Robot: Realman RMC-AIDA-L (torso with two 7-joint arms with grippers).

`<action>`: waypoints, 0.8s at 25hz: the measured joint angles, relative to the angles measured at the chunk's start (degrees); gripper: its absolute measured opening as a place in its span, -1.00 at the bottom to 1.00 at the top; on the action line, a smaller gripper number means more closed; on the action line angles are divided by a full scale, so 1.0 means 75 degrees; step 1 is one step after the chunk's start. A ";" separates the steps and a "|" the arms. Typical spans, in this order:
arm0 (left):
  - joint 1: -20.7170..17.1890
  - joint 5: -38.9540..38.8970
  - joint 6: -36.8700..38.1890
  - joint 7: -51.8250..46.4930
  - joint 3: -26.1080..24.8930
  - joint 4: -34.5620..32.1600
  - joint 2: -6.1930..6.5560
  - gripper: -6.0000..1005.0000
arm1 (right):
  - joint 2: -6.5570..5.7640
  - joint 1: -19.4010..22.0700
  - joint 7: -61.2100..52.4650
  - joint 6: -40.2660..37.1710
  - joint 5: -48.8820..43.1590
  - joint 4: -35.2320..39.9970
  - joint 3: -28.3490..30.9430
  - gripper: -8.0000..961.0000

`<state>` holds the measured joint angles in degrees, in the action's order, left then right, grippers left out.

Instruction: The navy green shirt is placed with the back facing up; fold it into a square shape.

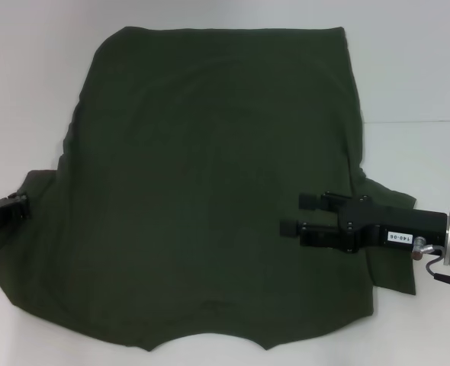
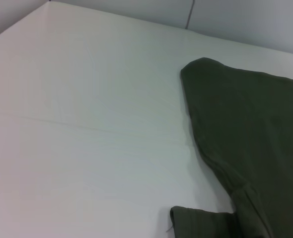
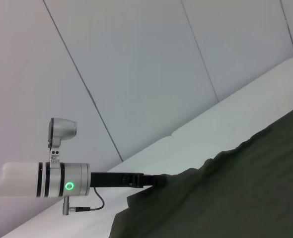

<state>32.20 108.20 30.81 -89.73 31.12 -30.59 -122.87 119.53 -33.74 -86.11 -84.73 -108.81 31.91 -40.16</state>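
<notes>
The navy green shirt [image 1: 210, 198] lies spread flat across the middle of the white worktop [image 1: 408, 76], its straight hem toward the far edge and the curved collar edge toward the near edge. Both short sleeves poke out to the sides near the front corners of the cloth.

The right gripper [image 1: 305, 213] reaches in from the worktop's right edge, lying level over the cloth just inside the right sleeve. Its two black fingers stand a modest way apart — nothing between them that I can see, and whether they touch the fabric or hover just over it I cannot tell.

Over at the left edge, the left gripper [image 1: 15, 207] sits right at the tip of the left sleeve; the right wrist view shows its arm meeting the cloth's rim there. Fingers spread or closed? Cannot tell from here.

The left wrist view shows only bare worktop with the shirt's far-left hem corner [image 2: 201, 67] beside it.

My read: this is the opening of the fold, no crease made yet — the shirt is at full width. Both arms look set at the sleeves ahead of the first side folds. Next, the left gripper needs a firm pinch on its sleeve edge, then a pull outward, spreading the sleeve without dragging the body of the cloth along, while the right stays still.
</notes>
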 joint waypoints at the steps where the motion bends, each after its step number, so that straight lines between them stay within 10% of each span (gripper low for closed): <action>1: 0.0000 0.0000 -0.0002 0.0000 0.0000 0.0000 0.0000 -0.61 | 0.0000 0.0001 0.0000 0.0004 0.0000 0.0000 0.0000 0.87; 5: 0.0000 0.0000 -0.0007 0.0000 0.0000 -0.0009 0.0007 -0.92 | 0.0000 0.0010 -0.0002 0.0015 0.0000 0.0000 0.0000 0.87; 20: 0.0165 -0.0001 -0.0219 0.0254 -0.0001 -0.0447 0.0087 -0.96 | 0.0012 -0.0021 0.0023 0.0037 0.0027 -0.0135 0.0000 0.87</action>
<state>33.44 108.19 29.17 -87.83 31.11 -33.94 -122.22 119.62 -33.90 -85.93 -84.45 -108.61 30.90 -40.16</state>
